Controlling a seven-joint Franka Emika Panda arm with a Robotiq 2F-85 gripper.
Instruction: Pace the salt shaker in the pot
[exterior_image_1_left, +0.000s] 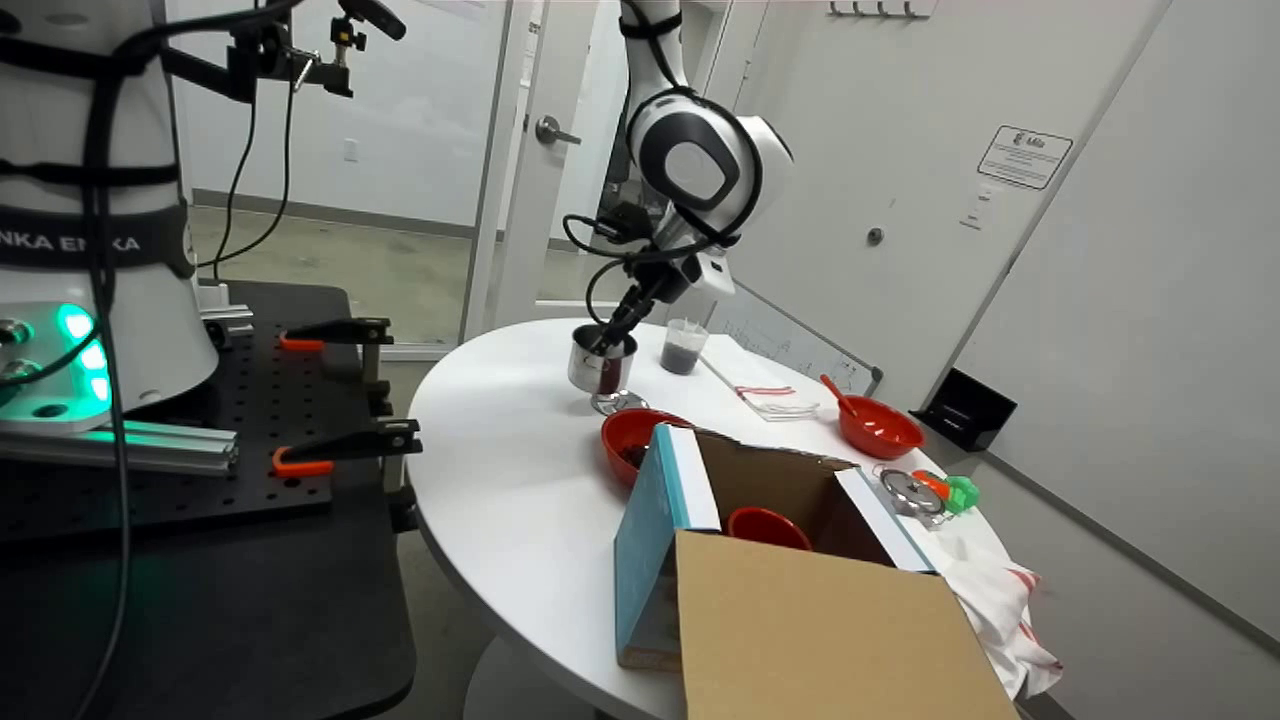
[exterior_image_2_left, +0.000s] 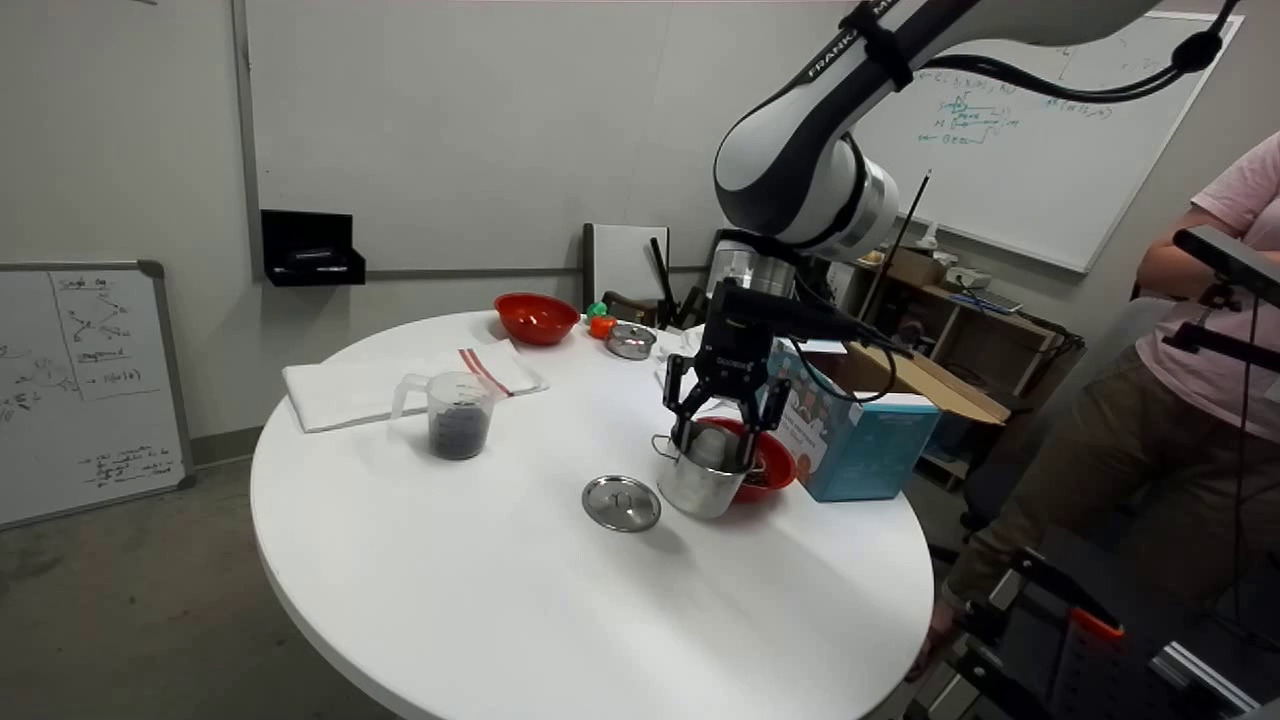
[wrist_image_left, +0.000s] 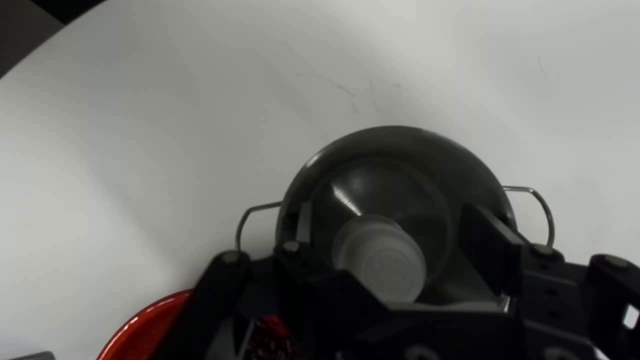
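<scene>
The pot (exterior_image_2_left: 697, 490) is a steel one with wire loop handles, raised off the white table and slightly tilted in both exterior views. Inside it is the salt shaker (wrist_image_left: 392, 270), a pale translucent cylinder seen from above in the wrist view. My gripper (wrist_image_left: 391, 225) reaches down into the pot, its fingers spread to either side of the shaker. A clear gap separates the right-hand finger (wrist_image_left: 487, 245) from the shaker; on the left-hand side I cannot tell whether they touch. The shaker's lower part is hidden by the pot wall in an exterior view.
A steel lid (exterior_image_2_left: 621, 503) lies beside the pot. Close behind stands a red bowl (exterior_image_2_left: 782, 458) with dark contents, then an open cardboard box (exterior_image_2_left: 868, 455). A measuring cup (exterior_image_2_left: 460, 415), folded cloth (exterior_image_2_left: 350, 393), another red bowl (exterior_image_2_left: 537, 318) and a small steel pan (exterior_image_2_left: 631, 342) are farther off.
</scene>
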